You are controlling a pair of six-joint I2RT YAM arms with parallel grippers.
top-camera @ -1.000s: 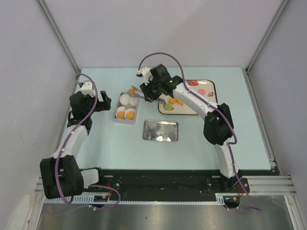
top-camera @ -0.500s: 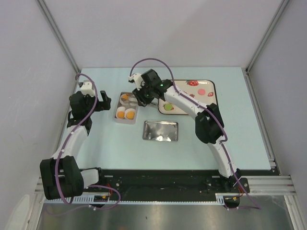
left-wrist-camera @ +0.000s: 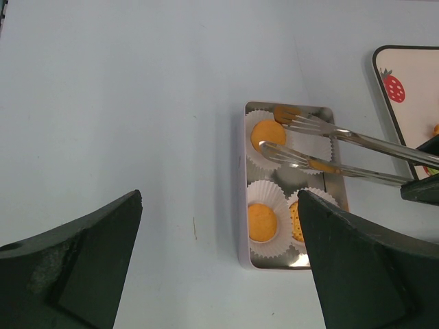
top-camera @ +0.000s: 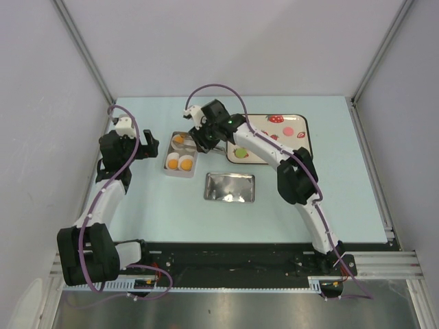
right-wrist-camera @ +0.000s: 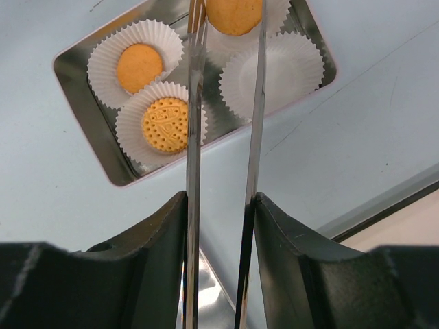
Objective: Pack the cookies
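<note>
Tongs over the tin
Right gripper [right-wrist-camera: 219, 205] pinches the tongs [right-wrist-camera: 255, 103], whose tips flank a cookie [right-wrist-camera: 233, 14] at the tin's [right-wrist-camera: 72, 77] far end; left gripper [left-wrist-camera: 219, 199] spread wide, beside the tin.

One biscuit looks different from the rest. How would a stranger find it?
On the pale blue table, left of the strawberry-print tray, sits a small metal tin holding four white paper cups. In the row nearest the arms' bases, take the cup on the tray's side: its cookie is stamped with tiny dots, while the other cookies are smooth.
</note>
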